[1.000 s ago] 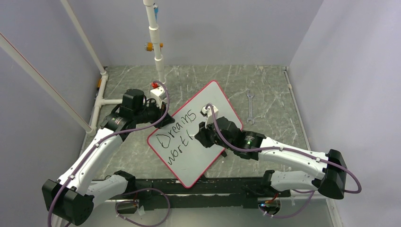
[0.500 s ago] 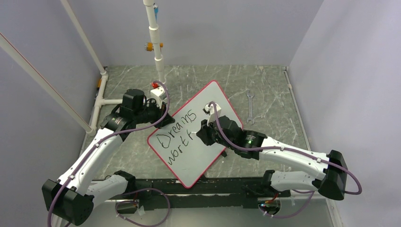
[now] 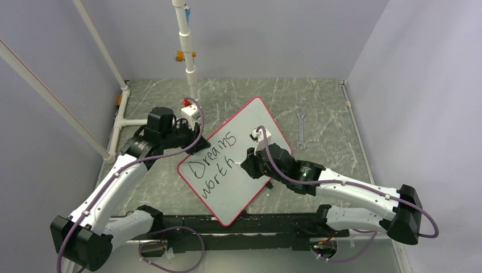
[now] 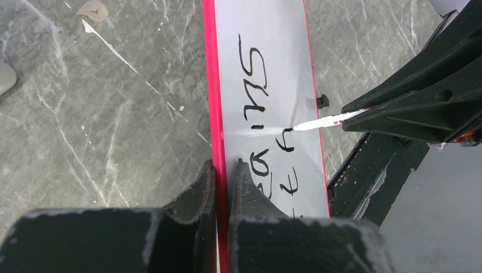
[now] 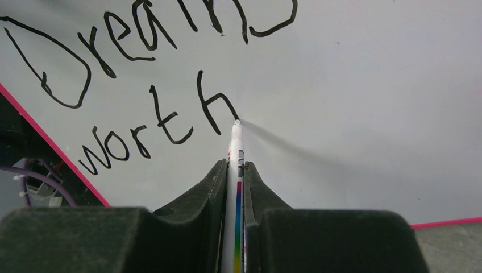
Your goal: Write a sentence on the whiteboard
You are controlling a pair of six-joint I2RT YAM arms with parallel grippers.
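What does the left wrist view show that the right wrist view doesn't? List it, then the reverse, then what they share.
Left wrist only: the left fingers shut on the whiteboard's red rim, the table beside it, and the right fingers seen from the side. Right wrist only: the sentence readable as "Dreams worth" in two lines, and the marker barrel clamped between the right fingers. Both: the marker tip on the whiteboard at the end of the h.

board: large white rounded-corner whiteboard with thin red rim (image 3: 230, 200) | pose: turned diagonal | text: black handwritten marker lettering (image 3: 215, 165), two lines, "Dreams worth"
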